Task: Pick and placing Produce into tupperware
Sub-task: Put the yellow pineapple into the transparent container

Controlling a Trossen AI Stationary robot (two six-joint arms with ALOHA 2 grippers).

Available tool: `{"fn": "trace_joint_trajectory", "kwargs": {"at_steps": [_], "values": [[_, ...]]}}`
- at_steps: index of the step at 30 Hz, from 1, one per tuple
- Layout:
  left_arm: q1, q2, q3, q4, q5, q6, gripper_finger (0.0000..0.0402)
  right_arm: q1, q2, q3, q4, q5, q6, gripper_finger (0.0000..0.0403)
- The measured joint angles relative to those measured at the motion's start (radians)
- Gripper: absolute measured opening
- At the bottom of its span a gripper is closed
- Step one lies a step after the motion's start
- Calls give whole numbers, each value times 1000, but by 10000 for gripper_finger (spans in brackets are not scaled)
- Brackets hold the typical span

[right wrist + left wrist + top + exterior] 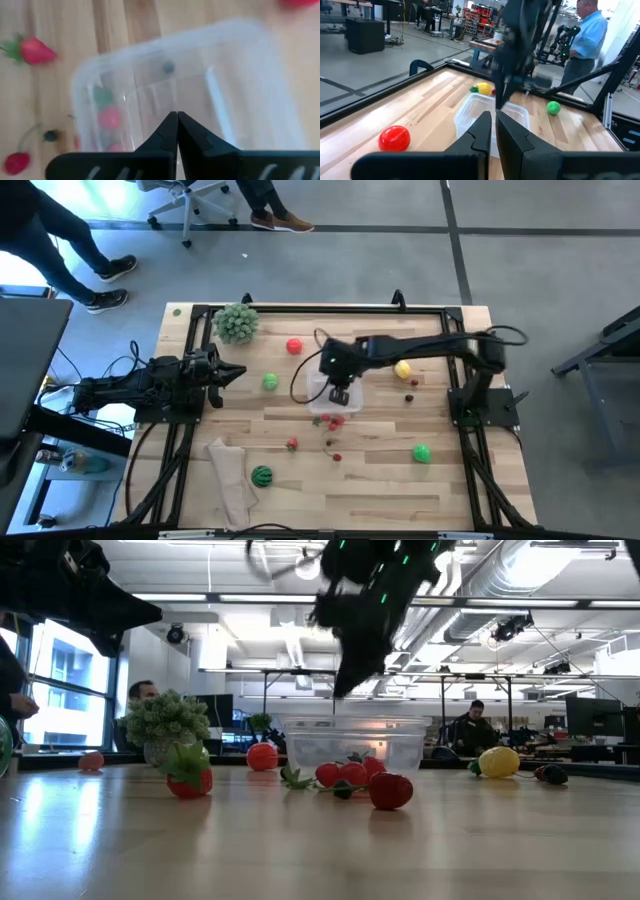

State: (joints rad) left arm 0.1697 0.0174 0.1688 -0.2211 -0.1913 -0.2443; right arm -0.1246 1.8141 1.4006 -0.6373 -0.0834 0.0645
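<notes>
Tupperware (322,395): clear, rounded square, near table centre; one tiny dark berry (168,67) shows in it. Right gripper (340,394) hangs over it, fingers pressed together, holding nothing. Red pieces (333,421) touch its 6 o'clock wall. Yellow fruit (402,368) at 3 o'clock, well apart. Left gripper (237,373) at 9 o'clock, closed, empty. Green ball between.

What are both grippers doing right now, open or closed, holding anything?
Left gripper: closed, holding nothing, waiting at the table's left side.
Right gripper: closed, holding nothing, above the clear container.
</notes>
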Motion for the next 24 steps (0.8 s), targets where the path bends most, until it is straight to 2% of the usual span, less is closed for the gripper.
{"fn": "trace_joint_trajectory", "kwargs": {"at_steps": [7, 15, 17, 24], "values": [[0, 0, 0, 0, 0, 2, 17, 8, -280, 1, -115, 167, 42, 2], [0, 0, 0, 0, 0, 3, 17, 29, -509, -11, -349, 400, 296, 2], [0, 0, 0, 0, 0, 3, 17, 37, -546, -31, -406, 421, 362, 2], [0, 0, 0, -15, 0, 3, 17, 66, -631, -159, -547, 397, 570, 6]]}}
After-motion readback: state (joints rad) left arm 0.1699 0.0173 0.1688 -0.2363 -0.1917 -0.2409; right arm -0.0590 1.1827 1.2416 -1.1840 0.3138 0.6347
